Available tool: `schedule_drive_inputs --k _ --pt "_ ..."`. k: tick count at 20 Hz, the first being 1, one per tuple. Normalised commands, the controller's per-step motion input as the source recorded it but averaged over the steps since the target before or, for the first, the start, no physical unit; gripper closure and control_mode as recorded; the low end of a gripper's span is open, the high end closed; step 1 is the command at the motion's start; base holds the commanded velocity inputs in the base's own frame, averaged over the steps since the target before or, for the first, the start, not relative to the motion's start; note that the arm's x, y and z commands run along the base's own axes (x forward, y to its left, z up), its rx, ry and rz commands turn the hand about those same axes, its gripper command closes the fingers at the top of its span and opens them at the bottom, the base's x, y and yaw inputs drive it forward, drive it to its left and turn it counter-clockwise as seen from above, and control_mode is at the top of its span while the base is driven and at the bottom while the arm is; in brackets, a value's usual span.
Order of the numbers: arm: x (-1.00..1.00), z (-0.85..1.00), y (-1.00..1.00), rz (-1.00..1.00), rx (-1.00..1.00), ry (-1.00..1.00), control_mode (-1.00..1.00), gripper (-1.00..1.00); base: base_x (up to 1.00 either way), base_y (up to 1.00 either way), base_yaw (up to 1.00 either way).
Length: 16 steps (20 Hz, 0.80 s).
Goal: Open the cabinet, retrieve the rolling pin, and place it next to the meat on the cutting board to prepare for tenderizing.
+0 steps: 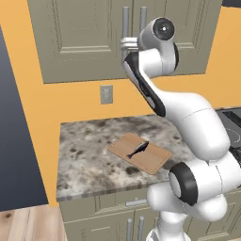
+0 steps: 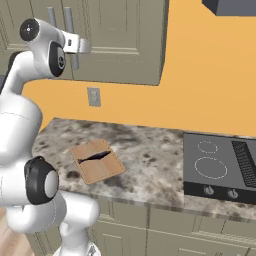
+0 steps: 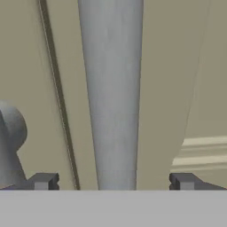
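Gripper [image 3: 113, 181]: I see fingers spread wide, either side of the cabinet's [image 1: 75, 42] silver handle [image 3: 113, 88].
Base views: meat [image 1: 138, 149] lies mid cutting board [image 1: 155, 160], midway between the counter's [image 1: 84, 155] front and back edges.
Right base view: cooktop [image 2: 220, 170].

Grey-green cabinet [image 1: 84, 37] with silver bar handles [image 3: 113, 93], orange wall [image 2: 210, 75], speckled grey-brown granite counter [image 1: 89, 150], light tan cutting board [image 1: 150, 157] with nearly black meat [image 1: 138, 149], black cooktop [image 2: 220, 170].
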Motion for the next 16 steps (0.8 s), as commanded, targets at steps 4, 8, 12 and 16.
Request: schedule_drive_inputs --k 4,8,12,16 --pt "0.64 0.0 0.19 0.0 -0.01 0.19 -1.0 1.0 0.0 0.0 0.0" --pt "0.1 -0.01 0.08 0.01 -0.01 0.05 -1.0 1.0 0.0 0.0 0.0" --pt "0.09 -0.05 0.04 0.0 0.0 0.0 -1.0 1.0 0.0 0.0 0.0" --pt "0.23 0.0 0.05 0.0 0.0 0.0 -1.0 1.0 0.0 0.0 0.0"
